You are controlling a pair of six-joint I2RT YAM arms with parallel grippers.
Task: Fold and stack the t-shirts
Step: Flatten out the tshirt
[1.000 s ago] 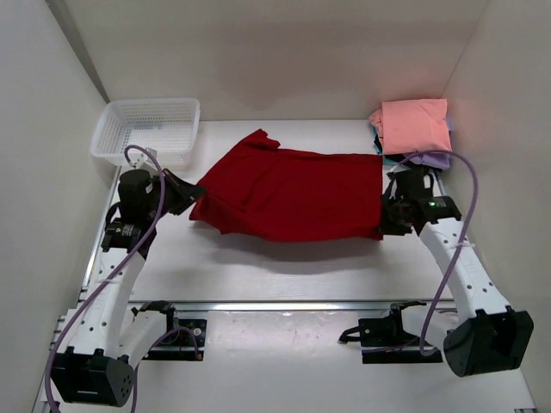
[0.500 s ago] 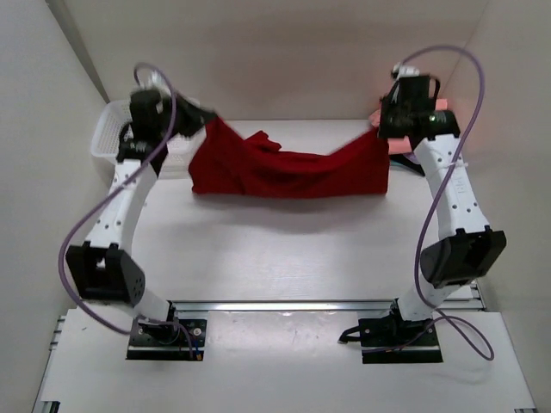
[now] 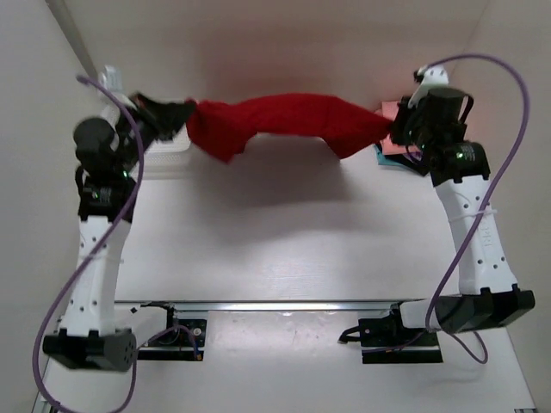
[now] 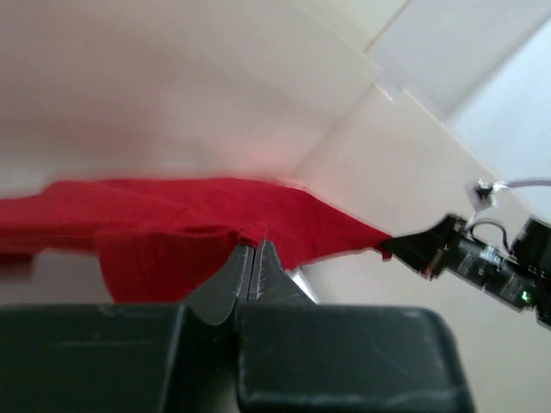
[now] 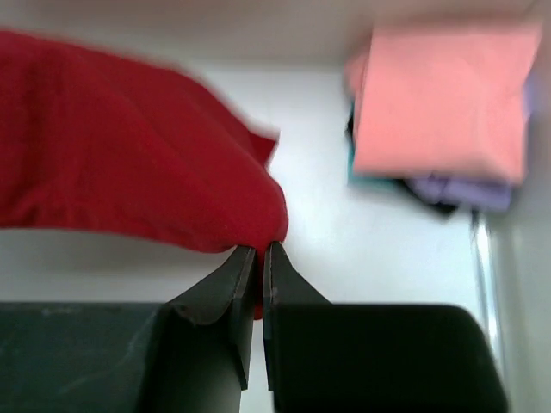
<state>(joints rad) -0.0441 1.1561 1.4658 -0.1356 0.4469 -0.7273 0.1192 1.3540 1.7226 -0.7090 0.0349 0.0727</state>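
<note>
The dark red t-shirt (image 3: 284, 119) hangs stretched in the air between both grippers, high above the far part of the table. My left gripper (image 3: 182, 118) is shut on its left end; the cloth shows in the left wrist view (image 4: 172, 224). My right gripper (image 3: 394, 132) is shut on its right end, and the cloth bulges above the jaws in the right wrist view (image 5: 129, 163). A folded stack with the salmon pink shirt (image 5: 439, 95) on top lies at the far right, with teal, lavender and black edges under it.
The white mesh basket (image 3: 168, 146) at the far left is mostly hidden behind my left arm. White walls enclose the table on the left, right and far sides. The arm bases stand at the near edge.
Both arms have lifted the red shirt off the table and swung it up and back. It went from partly lifted to hanging taut between the grippers.
</note>
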